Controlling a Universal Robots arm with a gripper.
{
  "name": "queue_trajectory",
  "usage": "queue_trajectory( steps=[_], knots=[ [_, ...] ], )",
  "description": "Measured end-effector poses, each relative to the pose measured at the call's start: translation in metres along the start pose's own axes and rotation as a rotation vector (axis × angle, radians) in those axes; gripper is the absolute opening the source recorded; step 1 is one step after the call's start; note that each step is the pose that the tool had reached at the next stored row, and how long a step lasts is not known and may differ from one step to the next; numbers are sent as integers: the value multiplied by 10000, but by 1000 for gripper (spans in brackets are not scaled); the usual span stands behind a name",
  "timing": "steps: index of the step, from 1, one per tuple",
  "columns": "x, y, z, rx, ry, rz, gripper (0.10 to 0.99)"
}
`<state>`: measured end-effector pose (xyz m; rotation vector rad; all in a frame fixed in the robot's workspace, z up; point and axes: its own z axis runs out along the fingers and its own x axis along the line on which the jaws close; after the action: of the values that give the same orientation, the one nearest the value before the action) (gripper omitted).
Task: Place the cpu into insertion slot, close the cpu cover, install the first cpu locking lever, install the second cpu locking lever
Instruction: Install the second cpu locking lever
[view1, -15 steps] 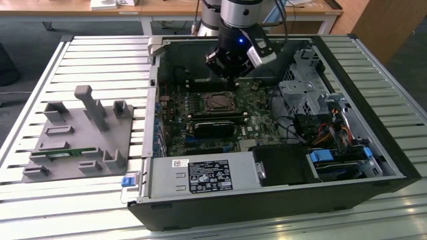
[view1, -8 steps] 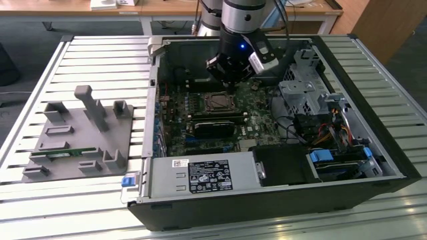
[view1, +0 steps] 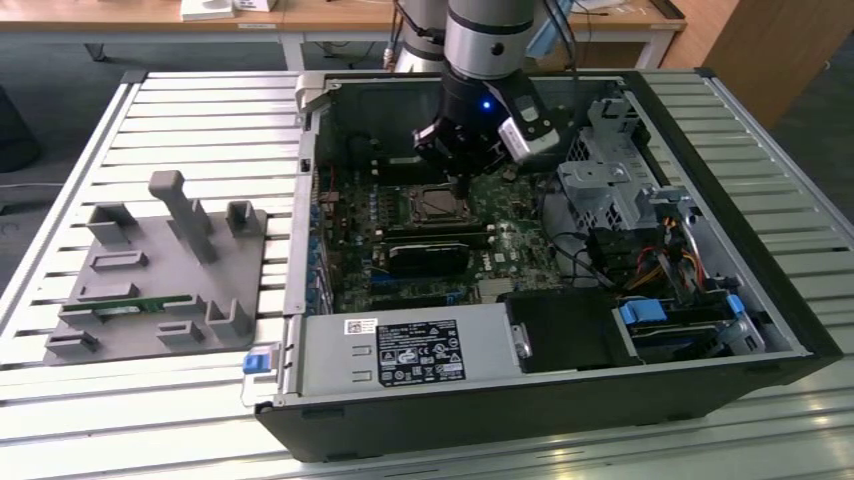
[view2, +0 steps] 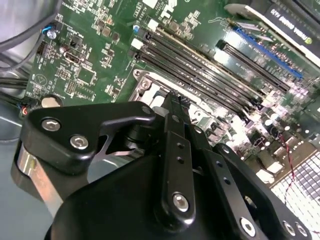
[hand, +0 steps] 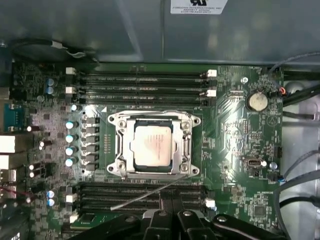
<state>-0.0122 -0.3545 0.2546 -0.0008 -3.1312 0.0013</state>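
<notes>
The gripper (view2: 172, 107) hangs inside the open case (view1: 747, 270), just above the board (hand: 235, 135), and in the second wrist view its two black fingers (view2: 174, 150) lie pressed together with nothing between them; their tip is at the edge of the slot (view2: 150, 90). In the first wrist view the cpu (hand: 151, 146) lies seated in the slot (hand: 116, 150), pale face up, and the cover (hand: 186, 142) is down around it, its window framing the chip. One thin lever (hand: 150, 196) sticks out loose from the socket corner, slanting across the memory slots (hand: 145, 82) on the gripper's side; it does not look latched. A second wire runs along the far socket edge, and I cannot tell whether it is hooked. So the chip is placed, the cover closed, and the levers are the work in hand. The risks, as I judge them: the closed tip could slide off the springy lever and hit the small parts beside the socket; pressing off-line could bend the wire; and if the cover is not fully flat, forcing a lever could load the chip unevenly. In the exterior view a grey fixture (view1: 160, 270) sits well apart, on the slatted table (view1: 80, 420).
</notes>
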Motion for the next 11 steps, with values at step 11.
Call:
queue_trajectory(
  steps=[11],
  knots=[
    [22,-71,79,-280,3,-3,106]
  ],
)
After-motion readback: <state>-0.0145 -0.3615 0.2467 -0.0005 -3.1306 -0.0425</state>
